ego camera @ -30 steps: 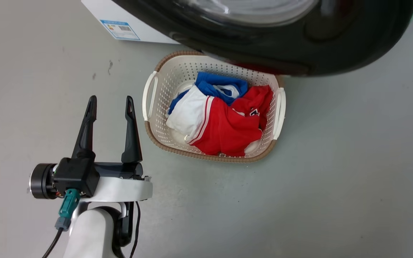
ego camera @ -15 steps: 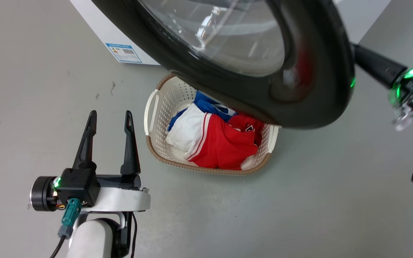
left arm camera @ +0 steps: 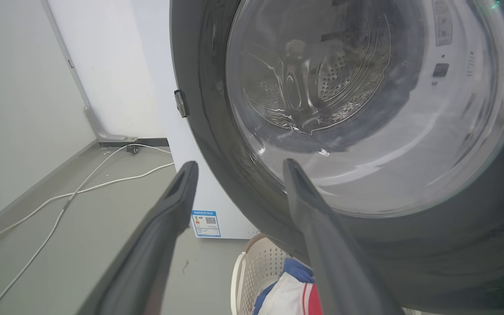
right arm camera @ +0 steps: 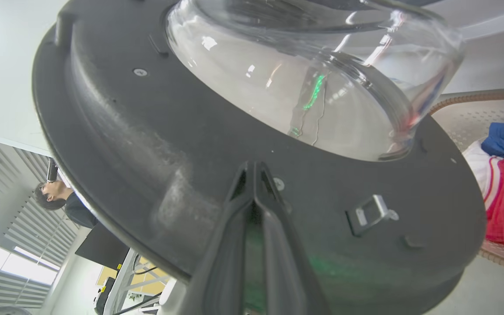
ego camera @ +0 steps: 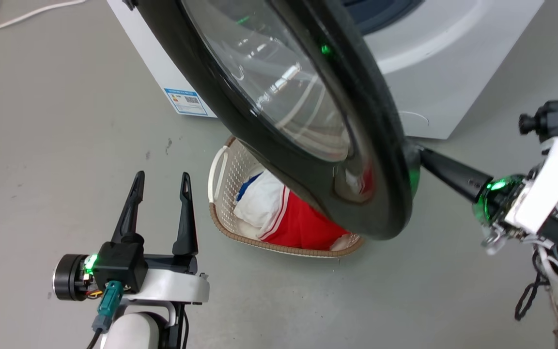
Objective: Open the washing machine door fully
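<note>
Jaws pressed together on the right gripper (right arm camera: 254, 168) make one blunt point. Its tip appears to rest on the dark inner face of the washing machine door (right arm camera: 147, 144), between the glass bowl and the metal latch (right arm camera: 371, 214). The left gripper (ego camera: 162, 177) hangs low with its jaws spread and holds nothing.

The door stands partly swung out from the washing machine (ego camera: 434, 77), hinged on our left. It leans over the laundry basket (ego camera: 221, 169), and its free edge is on the side of our right arm. We judge the step in hand to be a push from behind that widens the swing, with a good part of the arc left to go.

To do it well, we:
- keep the tip on the plastic ring near the free edge, where leverage is best, and off the glass and the latch;
- let the wrist follow the curve around the hinge rather than drive straight, since a straight push would probably slide the tip off the rim.

From the left wrist view, the outer face (left arm camera: 365, 109) looms just beyond our left fingers (left arm camera: 304, 197). We think that arm should draw aside before the door sweeps toward it.
</note>
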Controlling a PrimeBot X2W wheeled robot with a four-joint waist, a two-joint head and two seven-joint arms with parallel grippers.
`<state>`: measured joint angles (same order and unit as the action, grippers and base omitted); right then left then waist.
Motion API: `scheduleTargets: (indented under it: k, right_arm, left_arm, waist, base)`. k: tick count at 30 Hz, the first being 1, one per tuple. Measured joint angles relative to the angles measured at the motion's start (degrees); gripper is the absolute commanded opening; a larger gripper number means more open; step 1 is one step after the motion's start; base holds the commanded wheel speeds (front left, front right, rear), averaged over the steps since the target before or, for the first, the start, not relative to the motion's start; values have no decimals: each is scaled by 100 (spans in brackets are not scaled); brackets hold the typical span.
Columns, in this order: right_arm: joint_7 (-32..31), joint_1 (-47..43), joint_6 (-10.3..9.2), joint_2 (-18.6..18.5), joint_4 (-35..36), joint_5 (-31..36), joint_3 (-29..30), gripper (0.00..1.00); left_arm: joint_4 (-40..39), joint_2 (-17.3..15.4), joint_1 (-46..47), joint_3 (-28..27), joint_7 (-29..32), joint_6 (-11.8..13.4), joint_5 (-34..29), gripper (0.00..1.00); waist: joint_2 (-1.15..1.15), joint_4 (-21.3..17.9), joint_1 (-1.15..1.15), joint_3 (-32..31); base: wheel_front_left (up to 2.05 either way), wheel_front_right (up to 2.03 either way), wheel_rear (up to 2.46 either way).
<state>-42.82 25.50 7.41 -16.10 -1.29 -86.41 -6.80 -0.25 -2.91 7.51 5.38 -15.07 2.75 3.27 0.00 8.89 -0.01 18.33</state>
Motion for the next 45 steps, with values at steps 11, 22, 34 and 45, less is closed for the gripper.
scheduleTargets:
  k: [11, 22, 34, 45]
  right_arm:
    - [102, -655, 0, 300, 198, -85, -314, 0]
    - [205, -1252, 7, 590, 316, -67, -773, 0]
    - [475, -1481, 7, 737, 233, -41, -995, 0]
    - [2280, -1739, 7, 628, 530, 677, -368, 100]
  left_arm:
    - [91, 0, -153, 65, 0, -23, -19, 100]
    - [143, 0, -316, 99, 0, -33, -68, 100]
    - [180, 0, -387, 62, 0, -75, -119, 100]
    - [245, -7, -678, -53, 0, -83, -203, 100]
  waist:
    - [0, 149, 0, -303]
    - [0, 222, 0, -572]
    - [0, 176, 0, -701]
    - [0, 19, 0, -1118]
  base:
    - [0, 0, 0]
    - [0, 0, 0]
    - [0, 0, 0]
    - [0, 0, 0]
